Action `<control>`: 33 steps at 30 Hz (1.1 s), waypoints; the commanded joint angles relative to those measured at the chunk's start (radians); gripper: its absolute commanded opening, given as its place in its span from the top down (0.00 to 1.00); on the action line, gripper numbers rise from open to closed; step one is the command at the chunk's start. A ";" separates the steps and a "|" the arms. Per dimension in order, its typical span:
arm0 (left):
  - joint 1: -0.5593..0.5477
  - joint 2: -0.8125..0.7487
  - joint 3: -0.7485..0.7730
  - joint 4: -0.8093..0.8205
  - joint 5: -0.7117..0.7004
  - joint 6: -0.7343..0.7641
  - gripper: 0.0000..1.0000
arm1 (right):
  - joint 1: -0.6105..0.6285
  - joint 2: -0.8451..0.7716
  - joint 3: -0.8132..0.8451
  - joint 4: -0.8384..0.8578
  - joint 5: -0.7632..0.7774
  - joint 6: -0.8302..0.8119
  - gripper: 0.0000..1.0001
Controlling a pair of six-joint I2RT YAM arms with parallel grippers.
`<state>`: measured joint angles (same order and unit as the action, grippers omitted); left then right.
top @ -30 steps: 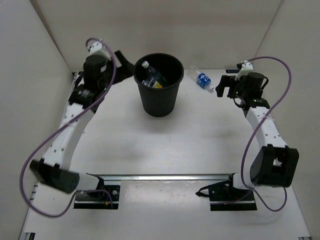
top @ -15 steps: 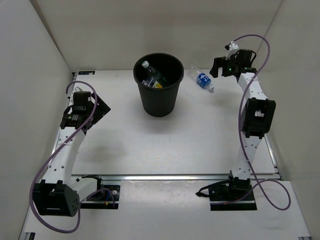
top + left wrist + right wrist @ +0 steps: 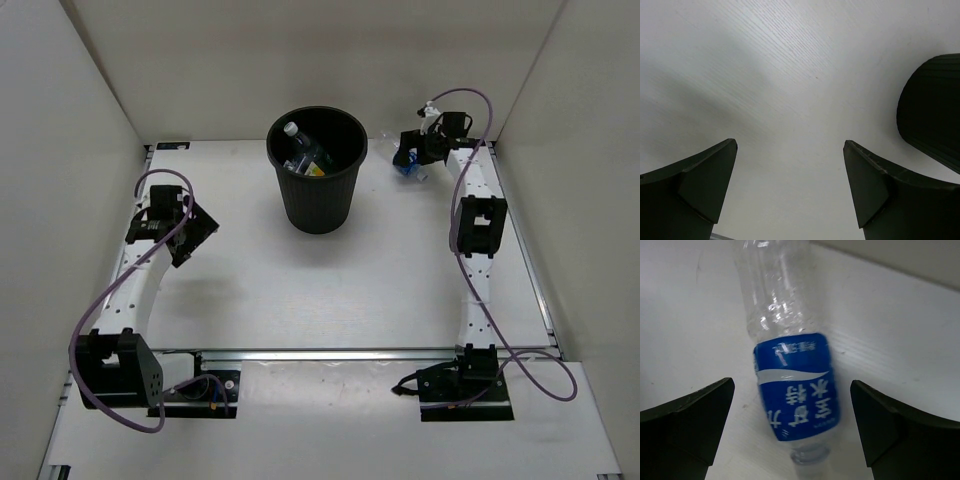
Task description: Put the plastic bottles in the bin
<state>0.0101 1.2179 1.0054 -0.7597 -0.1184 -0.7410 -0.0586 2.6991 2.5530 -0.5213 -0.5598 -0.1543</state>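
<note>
So, the bin (image 3: 318, 208) is stood upright toward the back of the table (image 3: 330, 290), a bit left of centre, and bottles (image 3: 305, 155) are already seen down inside it. A clear bottle (image 3: 297, 138) with a white cap is leaned against the left inner wall, and patches of green and yellow-orange label are spotted lower down. How those are stacked, or how many there are, can't really be told from above.

One is left outside: the blue-label bottle (image 3: 796, 382), laid on its side on the table to the right of the bin, apart from it and close to the back wall. In the right wrist view it's shown clear-bodied, with the blue label and its white lettering wrapped round the end nearer the camera, and the neck pointed toward the camera. The right jaws are spread wide and placed either side of it, with the label roughly midway between them. Bare table is visible on both sides, so nothing is gripped or touched. From above, the right arm (image 3: 478, 225) is stretched nearly straight along the right edge of the table, with its wrist bent left over the bottle, which is partly hidden there.

The left arm (image 3: 135, 270) is found over by the left edge, well away from the bin. Its jaws are also opened wide and nothing is held. Only bare table is seen between them, with a slice of the bin's dark ribbed wall at the right edge of that view.
</note>
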 commanded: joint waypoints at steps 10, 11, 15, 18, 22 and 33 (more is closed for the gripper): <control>0.037 -0.023 0.049 -0.018 -0.001 0.018 0.01 | 0.115 0.018 0.087 -0.023 0.225 0.013 0.43; 0.037 -0.027 0.056 -0.024 -0.004 0.019 0.01 | 0.118 0.013 0.088 -0.032 0.231 0.018 0.46; 0.045 -0.058 0.065 -0.042 -0.018 0.037 0.01 | 0.131 -0.002 0.076 -0.048 0.296 0.009 0.60; 0.042 -0.093 0.067 -0.049 -0.033 0.042 0.01 | 0.125 -0.015 0.082 -0.083 0.285 0.016 0.64; 0.036 -0.129 0.046 -0.029 -0.017 0.046 0.01 | 0.111 -0.067 0.107 -0.091 0.172 0.030 0.63; 0.033 -0.172 -0.024 0.028 0.086 0.069 0.01 | 0.118 -0.366 0.124 -0.065 0.103 0.042 0.66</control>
<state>0.0463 1.0912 0.9874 -0.7597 -0.0631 -0.6888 0.0463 2.5092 2.6160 -0.6373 -0.4229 -0.1158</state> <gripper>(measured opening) 0.988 0.589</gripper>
